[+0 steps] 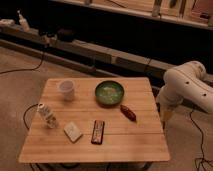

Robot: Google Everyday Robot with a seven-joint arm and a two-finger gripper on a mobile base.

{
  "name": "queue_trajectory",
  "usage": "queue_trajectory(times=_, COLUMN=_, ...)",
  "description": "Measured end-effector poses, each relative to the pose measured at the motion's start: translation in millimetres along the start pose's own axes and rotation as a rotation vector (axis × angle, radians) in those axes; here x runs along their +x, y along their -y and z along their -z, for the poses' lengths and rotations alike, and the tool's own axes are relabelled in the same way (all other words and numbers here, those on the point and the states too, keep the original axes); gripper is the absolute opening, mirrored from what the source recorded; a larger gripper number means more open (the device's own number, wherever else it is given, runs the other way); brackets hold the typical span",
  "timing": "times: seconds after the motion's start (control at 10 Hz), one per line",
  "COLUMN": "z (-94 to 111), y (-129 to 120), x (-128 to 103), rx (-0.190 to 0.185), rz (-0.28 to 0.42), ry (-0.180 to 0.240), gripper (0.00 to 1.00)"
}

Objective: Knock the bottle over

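The bottle (47,115) stands upright near the left edge of the wooden worktop (140,145). It is clear plastic with a pale cap and a whitish patterned label, and whether there is liquid inside cannot be told. Farther back on the left sits a white cup (66,89), upright with its mouth open; its inside looks pale and what it holds, if anything, cannot be made out. To the right of the cup, toward the far middle, is a green bowl (109,93) with a mottled inside, possibly just its glaze. Just near and right of the bowl lies a small red object (128,112). Along the near side are a pale block (73,131) and a dark red packet (98,132), side by side but apart. The gripper (165,113) hangs off the worktop's right edge below the white arm (187,85), well apart from the bottle, its jaws spread wide with nothing in them.
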Motion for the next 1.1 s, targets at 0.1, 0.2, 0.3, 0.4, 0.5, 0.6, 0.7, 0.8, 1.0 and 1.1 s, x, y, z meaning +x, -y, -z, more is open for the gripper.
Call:
queue_trajectory(times=0.1, z=0.0, y=0.0, x=0.0, rx=0.000, rz=0.000, ry=0.000, gripper=0.65)
queue_trajectory(times=0.2, z=0.0, y=0.0, x=0.0, rx=0.000, rz=0.000, ry=0.000, gripper=0.65)
queue_trajectory(times=0.3, z=0.0, y=0.0, x=0.0, rx=0.000, rz=0.000, ry=0.000, gripper=0.65)
queue_trajectory(times=0.4, z=0.0, y=0.0, x=0.0, rx=0.000, rz=0.000, ry=0.000, gripper=0.65)
queue_trajectory(times=0.5, z=0.0, y=0.0, x=0.0, rx=0.000, rz=0.000, ry=0.000, gripper=0.65)
queue_trajectory(times=0.6, z=0.0, y=0.0, x=0.0, rx=0.000, rz=0.000, ry=0.000, gripper=0.65)
queue_trajectory(times=0.7, z=-0.1, y=0.0, x=0.0, rx=0.000, rz=0.000, ry=0.000, gripper=0.65)
queue_trajectory(times=0.8, z=-0.2, y=0.0, x=0.0, rx=0.000, rz=0.000, ry=0.000, gripper=0.65)
queue_trajectory(times=1.0, z=-0.2, y=-0.1, x=0.0, rx=0.000, rz=0.000, ry=0.000, gripper=0.65)
queue_trajectory(times=1.1, z=-0.2, y=0.0, x=0.0, rx=0.000, rz=0.000, ry=0.000, gripper=0.65)
